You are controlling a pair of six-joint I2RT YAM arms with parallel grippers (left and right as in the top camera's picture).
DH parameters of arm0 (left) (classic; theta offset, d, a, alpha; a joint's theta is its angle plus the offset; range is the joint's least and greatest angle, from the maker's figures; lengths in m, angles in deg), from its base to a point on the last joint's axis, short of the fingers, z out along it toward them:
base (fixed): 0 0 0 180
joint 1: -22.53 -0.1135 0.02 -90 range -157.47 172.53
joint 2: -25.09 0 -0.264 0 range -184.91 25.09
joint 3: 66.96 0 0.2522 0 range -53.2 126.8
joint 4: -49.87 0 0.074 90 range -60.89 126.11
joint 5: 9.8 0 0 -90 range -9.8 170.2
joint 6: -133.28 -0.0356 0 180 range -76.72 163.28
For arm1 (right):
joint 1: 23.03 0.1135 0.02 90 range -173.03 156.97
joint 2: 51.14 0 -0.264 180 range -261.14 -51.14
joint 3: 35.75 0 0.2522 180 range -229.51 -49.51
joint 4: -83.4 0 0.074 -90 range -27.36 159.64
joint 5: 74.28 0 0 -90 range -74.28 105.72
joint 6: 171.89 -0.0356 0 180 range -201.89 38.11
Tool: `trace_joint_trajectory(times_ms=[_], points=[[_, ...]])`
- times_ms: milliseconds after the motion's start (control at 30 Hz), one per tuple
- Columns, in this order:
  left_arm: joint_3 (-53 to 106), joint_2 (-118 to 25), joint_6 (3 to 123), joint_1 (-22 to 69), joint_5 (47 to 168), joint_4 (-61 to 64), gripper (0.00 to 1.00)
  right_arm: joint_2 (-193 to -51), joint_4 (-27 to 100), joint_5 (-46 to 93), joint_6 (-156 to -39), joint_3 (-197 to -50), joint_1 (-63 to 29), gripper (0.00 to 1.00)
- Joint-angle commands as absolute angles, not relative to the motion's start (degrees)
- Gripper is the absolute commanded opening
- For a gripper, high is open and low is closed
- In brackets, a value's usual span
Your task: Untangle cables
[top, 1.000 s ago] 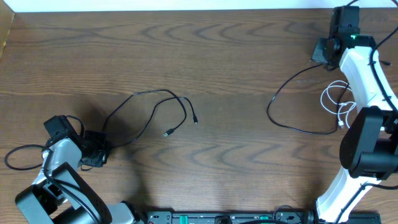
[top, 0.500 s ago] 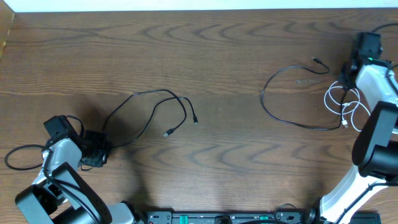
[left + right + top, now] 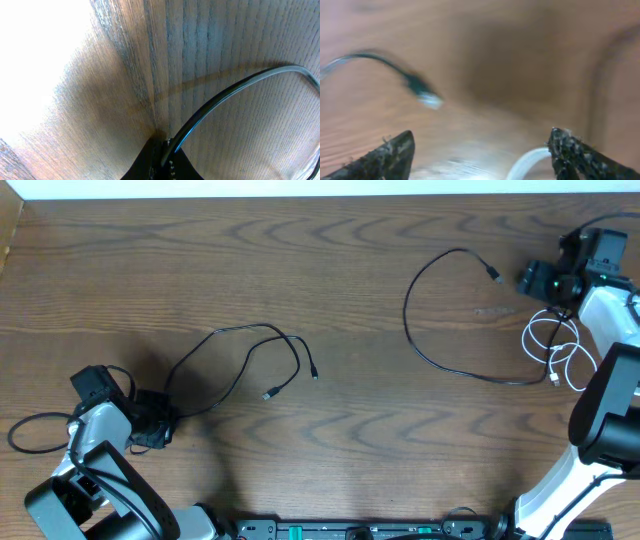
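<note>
While the left fingers sit pinched together on the left black cable in the lower left of the frame, the right fingers at the upper right stand wide apart with nothing between them. The right black cable lies loose on the table. Its plug rests just beside those open fingers, and its long curve sweeps down toward the right edge. There its far end runs in against the loops of the white cable.

That meeting point is what I'd worry about. A tug on the black one could drag the white loops along or draw them tighter, since I can't tell whether the two merely touch or are hooked together. The plug is small too, so a grab could easily close on air. On the left, pulling the clamped cable might cinch its own doubled strands.

I see no box, tray or bin anywhere, and every cable lies bare on the wood.
</note>
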State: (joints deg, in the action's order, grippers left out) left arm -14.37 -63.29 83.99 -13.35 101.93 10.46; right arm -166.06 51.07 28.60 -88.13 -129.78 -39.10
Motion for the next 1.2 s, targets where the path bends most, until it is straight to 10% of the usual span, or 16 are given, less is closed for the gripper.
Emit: trace_joint_trajectory(times_ms=[0,333,667,1167], points=[[-15.5,-64.8,84.3,-13.0,100.5,10.0,0.08,-166.6,52.6,39.2,-93.1,-130.1,-37.0,0.85],[-15.5,-64.8,83.9,-7.6,101.6,12.8,0.08,-166.6,46.8,39.3,-93.6,-130.1,-29.3,0.86],[-15.5,-64.8,83.9,0.5,101.4,17.4,0.08,-166.7,46.0,39.2,-91.9,-130.0,-17.3,0.19],[-15.5,-64.8,83.8,0.6,100.5,17.2,0.08,-171.6,54.2,19.7,-86.1,-129.9,-4.7,0.03]])
